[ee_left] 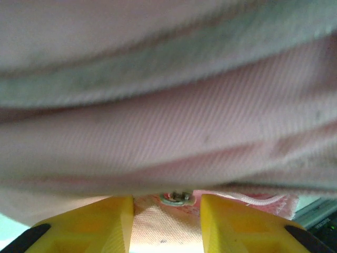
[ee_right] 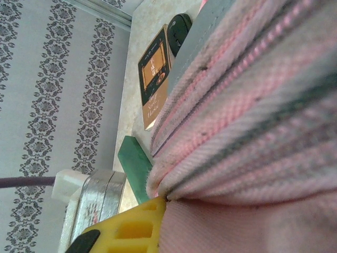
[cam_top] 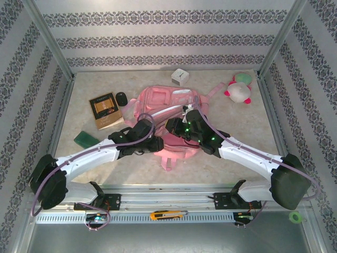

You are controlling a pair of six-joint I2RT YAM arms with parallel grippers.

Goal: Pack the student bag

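Item: student bag [cam_top: 163, 103], lying mid-table [cam_top: 237, 158] under both arms. We log the right gripper [cam_top: 172, 126] pinched closed on a fold of its fabric. The left gripper [ee_left: 167, 224] has its jaws partly apart, a small metal fitting [ee_left: 176, 197] in the gap and nothing clamped. We judge the thin fold may slip free if pulled.

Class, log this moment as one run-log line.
left tool: open, at backpack | right tool: shut on backpack fabric | book, plush toy: on table, unpacked

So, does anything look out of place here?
Yes. An orange utility knife lies on the metal rail at the near edge, off the table and away from the student bag.
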